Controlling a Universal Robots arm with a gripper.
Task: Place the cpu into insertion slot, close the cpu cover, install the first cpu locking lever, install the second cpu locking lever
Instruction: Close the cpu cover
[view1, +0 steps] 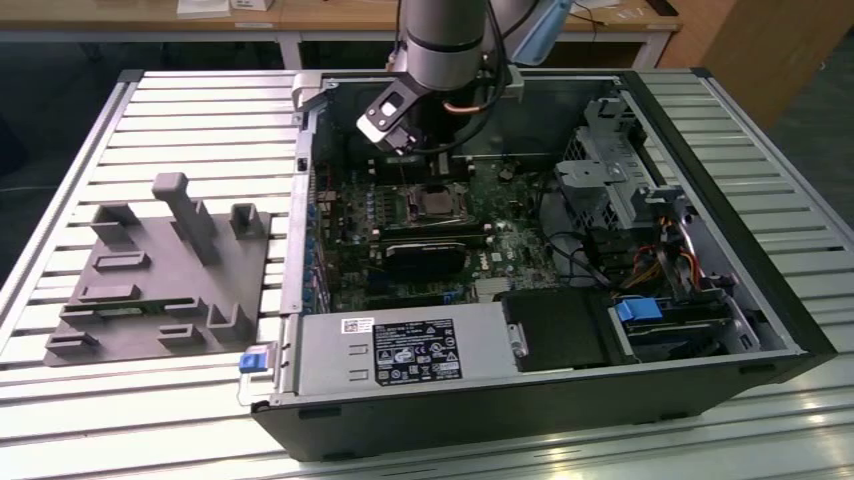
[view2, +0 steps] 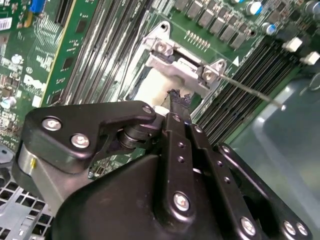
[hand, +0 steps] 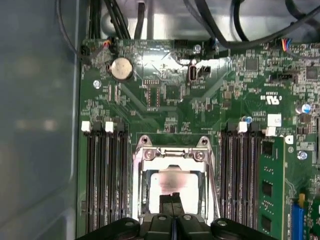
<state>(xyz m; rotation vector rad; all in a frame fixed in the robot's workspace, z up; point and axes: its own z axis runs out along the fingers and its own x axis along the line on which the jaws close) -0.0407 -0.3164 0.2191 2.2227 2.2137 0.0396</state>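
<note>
Entry: the arm (view1: 441, 40) reaches down into the open case (view1: 787, 320) near its far wall. The gripper (hand: 172, 200) hangs directly above the insertion slot (view1: 434, 203), which sits about mid-board between two banks of memory slots (hand: 107, 180). The fingers are pressed together and nothing is visible between them. The cpu (hand: 172, 181) lies flat inside the slot. Its dull pale top shows through the window of the cpu cover (hand: 172, 152). The cover appears to lie down around the chip, but full seating cannot be confirmed because the gripper body hides one end. The fingertips sit over the chip's edge at that hidden end, and whether they touch it cannot be told. In the second wrist view a thin locking lever (view2: 250, 90) springs from a corner of the cover's end plate. It slants out over the memory slots toward the case's sheet-metal wall and looks raised off the motherboard (hand: 165, 95), so it is judged unlatched. In the first wrist view a second thin rod (hand: 214, 192) runs along the opposite side of the slot, parallel to the memory slots. Judgement: both levers lie sideways from the closed tips, one on each flank. Only the second rod's long axis follows the slot's side; the raised lever slants outward across the memory slots. Which lever counts as first cannot be told.
</note>
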